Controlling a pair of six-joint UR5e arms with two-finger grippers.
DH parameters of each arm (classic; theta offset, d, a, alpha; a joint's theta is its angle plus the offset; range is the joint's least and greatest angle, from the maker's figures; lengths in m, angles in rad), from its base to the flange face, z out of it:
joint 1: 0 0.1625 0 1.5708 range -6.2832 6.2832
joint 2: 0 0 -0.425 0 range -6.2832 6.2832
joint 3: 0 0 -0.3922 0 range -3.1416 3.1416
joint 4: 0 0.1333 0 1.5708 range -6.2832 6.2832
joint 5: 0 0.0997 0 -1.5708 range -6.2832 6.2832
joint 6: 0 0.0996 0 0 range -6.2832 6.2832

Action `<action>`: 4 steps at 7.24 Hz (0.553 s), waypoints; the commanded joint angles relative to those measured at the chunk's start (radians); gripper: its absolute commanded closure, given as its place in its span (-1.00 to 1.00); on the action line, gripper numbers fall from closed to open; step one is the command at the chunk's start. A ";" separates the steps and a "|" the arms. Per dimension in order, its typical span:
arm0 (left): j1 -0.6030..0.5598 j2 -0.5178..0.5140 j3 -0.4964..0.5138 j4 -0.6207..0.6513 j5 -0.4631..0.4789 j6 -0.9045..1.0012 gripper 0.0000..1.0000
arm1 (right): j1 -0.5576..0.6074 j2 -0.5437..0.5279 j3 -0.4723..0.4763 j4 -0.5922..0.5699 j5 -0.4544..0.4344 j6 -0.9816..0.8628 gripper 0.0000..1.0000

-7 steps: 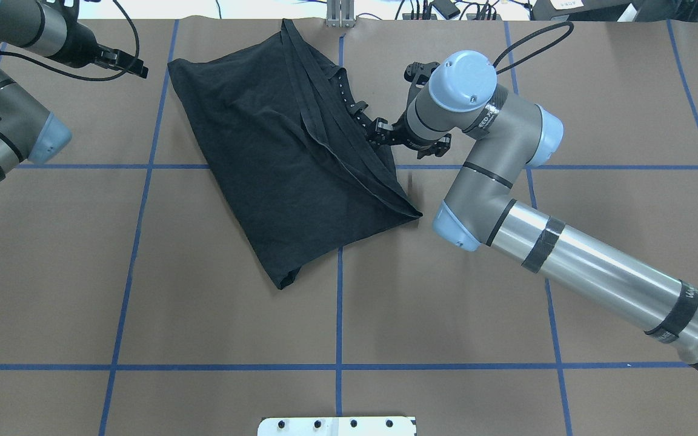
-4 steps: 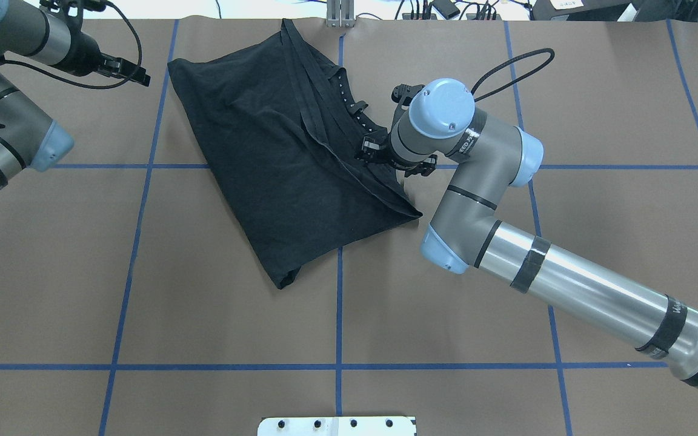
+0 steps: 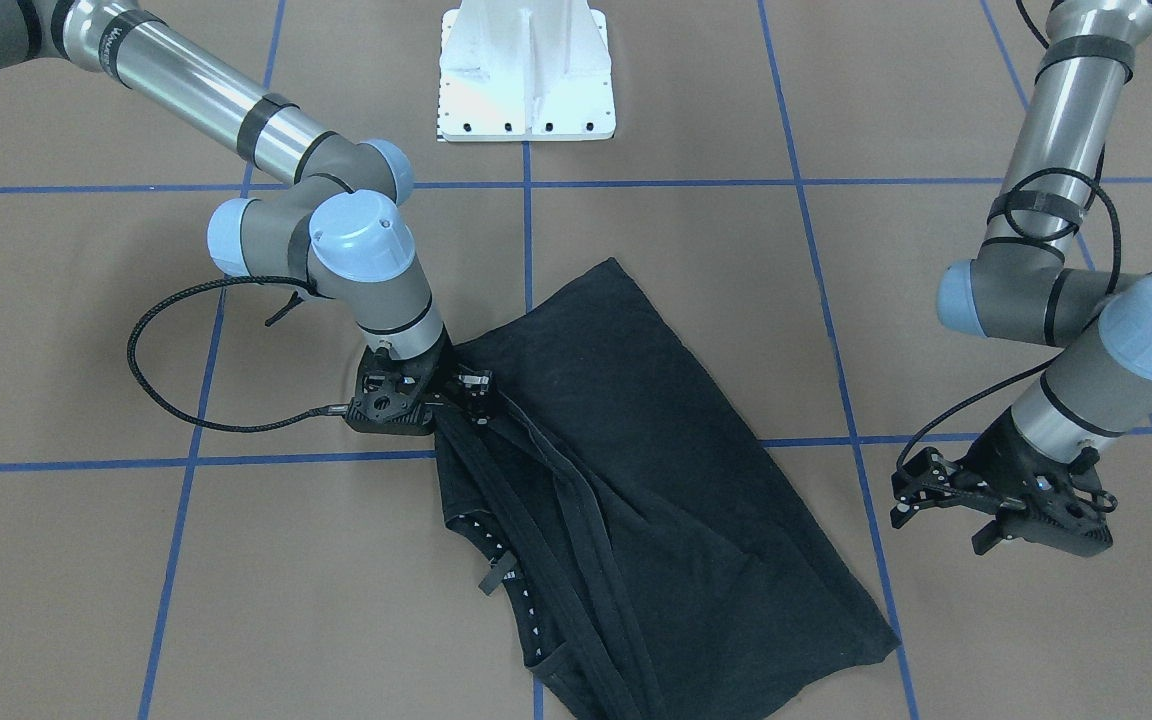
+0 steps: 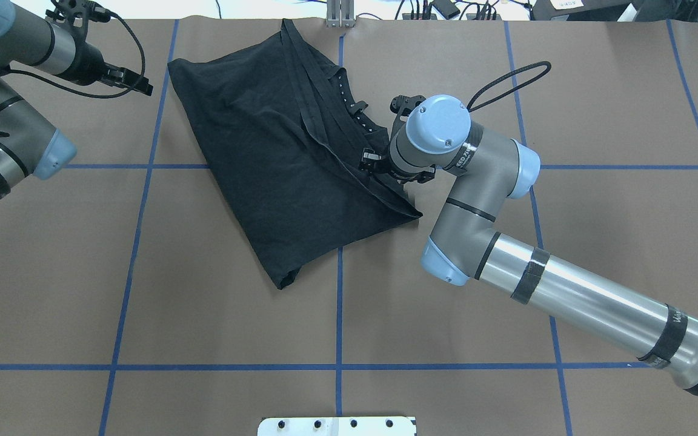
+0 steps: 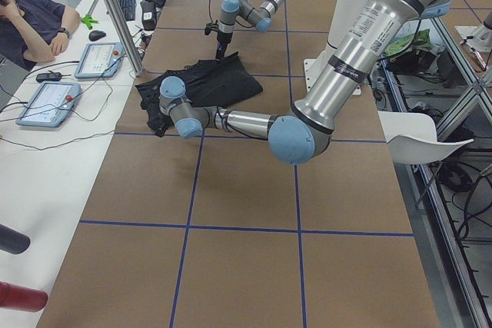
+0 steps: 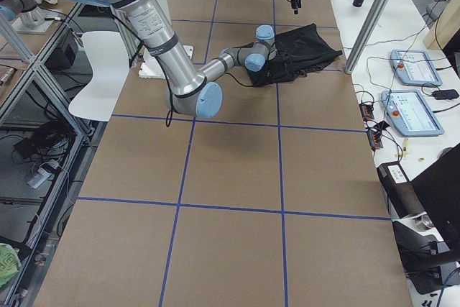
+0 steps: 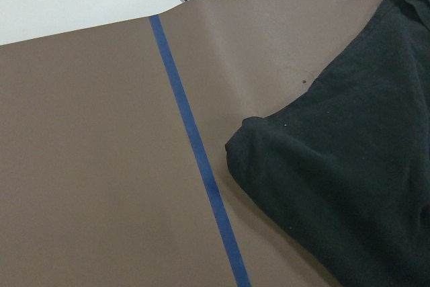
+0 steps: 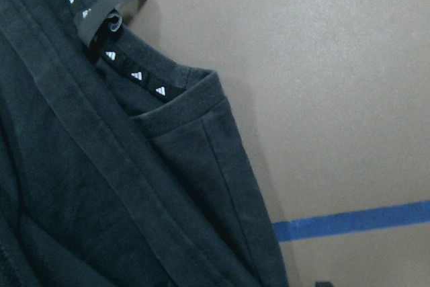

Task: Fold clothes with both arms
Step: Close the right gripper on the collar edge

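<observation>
The black T-shirt [image 4: 276,157] lies folded into a slanted rectangle at the far middle of the brown table; no chest print shows. In the front-facing view the shirt [image 3: 636,480] has its collar band and hem layers on the view's left side. My right gripper [image 4: 372,162] is down at the shirt's right edge, open, its fingers touching the layered hems [image 3: 471,392]. The right wrist view shows the collar band [image 8: 138,75] with small white triangles and a hanging loop [image 8: 107,15]. My left gripper [image 4: 140,85] hovers open, just left of the shirt's far-left corner [image 7: 269,132].
Blue tape lines [image 4: 339,315] divide the table into squares. The white pedestal base [image 3: 526,70] stands at the robot's side. A person [image 5: 31,24] sits at a side table with control tablets [image 5: 46,101]. A white chair [image 5: 419,147] is beside the table.
My right arm swung toward the near left and dropped its gripper onto the shirt's right edge. The left gripper edged slightly toward the shirt's far-left corner. The shirt has not moved.
</observation>
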 commanded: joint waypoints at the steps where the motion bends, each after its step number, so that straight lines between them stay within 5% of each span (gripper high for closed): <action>1: 0.002 0.003 0.001 0.000 0.000 0.001 -1.00 | 0.000 -0.002 0.000 -0.002 0.001 -0.022 0.01; 4: 0.002 0.003 0.001 0.000 0.000 0.001 -1.00 | 0.007 -0.001 0.002 -0.003 0.002 -0.032 0.90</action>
